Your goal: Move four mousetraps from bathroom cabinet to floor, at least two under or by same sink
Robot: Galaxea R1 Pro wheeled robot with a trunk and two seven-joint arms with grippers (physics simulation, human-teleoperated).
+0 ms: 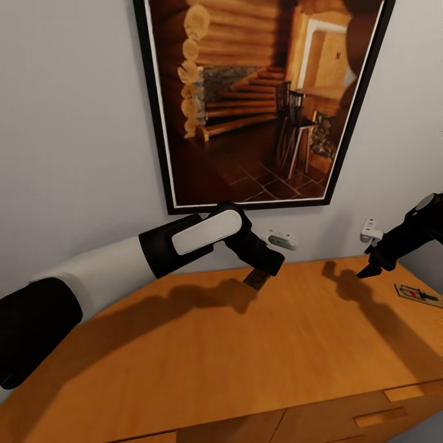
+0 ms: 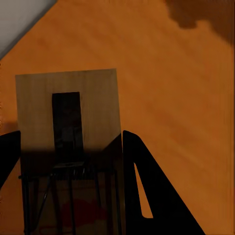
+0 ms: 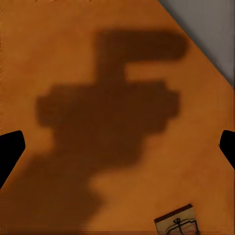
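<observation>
Mousetrap (image 2: 68,147) sits pinched between my left gripper (image 1: 261,277) fingers, lifted above the cabinet (image 1: 203,363) top. My right gripper (image 1: 369,269) hangs spread, near a second mousetrap (image 1: 417,294) lying flat there.

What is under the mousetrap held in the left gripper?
The mousetrap, clamped in the left gripper, hangs above the cabinet top. Bare orange wood and shadow lie below it; the patch directly behind the trap is hidden.

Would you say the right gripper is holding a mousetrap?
No, the right gripper hangs open above the cabinet, with a mousetrap lying beside it.
</observation>
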